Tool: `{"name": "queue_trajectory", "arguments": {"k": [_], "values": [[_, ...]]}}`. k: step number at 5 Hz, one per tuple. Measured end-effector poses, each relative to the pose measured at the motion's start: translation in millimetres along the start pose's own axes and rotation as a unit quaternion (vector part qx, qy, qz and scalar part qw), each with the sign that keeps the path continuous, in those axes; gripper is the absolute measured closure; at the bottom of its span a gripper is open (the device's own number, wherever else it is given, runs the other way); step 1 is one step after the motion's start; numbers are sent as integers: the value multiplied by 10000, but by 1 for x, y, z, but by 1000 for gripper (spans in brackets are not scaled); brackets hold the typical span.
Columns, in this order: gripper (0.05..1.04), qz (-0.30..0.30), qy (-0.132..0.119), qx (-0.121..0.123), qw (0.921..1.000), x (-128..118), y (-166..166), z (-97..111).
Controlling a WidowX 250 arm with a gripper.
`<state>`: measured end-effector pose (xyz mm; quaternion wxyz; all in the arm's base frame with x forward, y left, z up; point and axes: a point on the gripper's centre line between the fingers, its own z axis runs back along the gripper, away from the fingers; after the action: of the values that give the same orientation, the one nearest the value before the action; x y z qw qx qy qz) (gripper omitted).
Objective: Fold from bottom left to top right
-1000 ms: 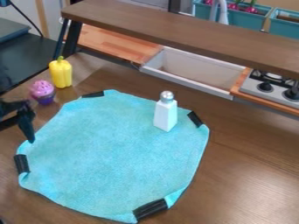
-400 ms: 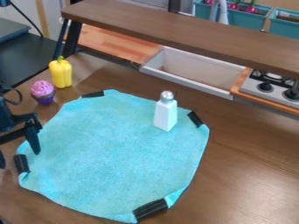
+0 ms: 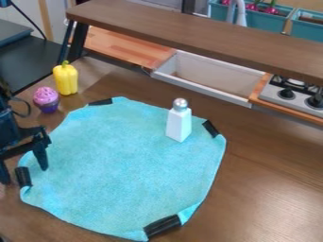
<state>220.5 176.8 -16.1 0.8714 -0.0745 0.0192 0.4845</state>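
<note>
Lower and farther right in the camera view than a second ago, the pincer (image 3: 24,176) has come in at the left edge, dropping slightly since the middle frame too. The blue cloth (image 3: 126,160) has kept its place, and so has everything around it.

In the camera view now, the pincer hangs downward at the cloth's left side, its two fingers spread well apart with nothing pinched between them. One finger is over the cloth and the other is outside its edge; whether either touches down is hard to judge from this angle. The cloth lies spread out and unfolded on the brown counter (image 3: 271,189), with four black strips (image 3: 162,226) at its corners and some edges curled beside them. A white shaker (image 3: 179,124) with a silvery cap stands upright on it, near the upper right strip. Past the cloth's upper left edge, a toy cupcake (image 3: 46,99) with pink topping sits just beside an upright yellow pepper (image 3: 65,79). Farther back are a pale rectangular basin (image 3: 208,78), a stove (image 3: 271,97) with knobs to its right, a long brown shelf (image 3: 189,28) above them, and teal planters (image 3: 262,20) behind.
</note>
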Motion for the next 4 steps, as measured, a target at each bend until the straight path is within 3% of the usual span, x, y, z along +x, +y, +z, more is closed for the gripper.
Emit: {"name": "queue_trajectory", "arguments": {"k": [2,3,4], "values": [[728,-113,-51,169,9998,-1,4,-6],[916,-57,110,159,9998,-7,6,-3],[1007,-56,204,-98,9997,-10,-5,20]]}}
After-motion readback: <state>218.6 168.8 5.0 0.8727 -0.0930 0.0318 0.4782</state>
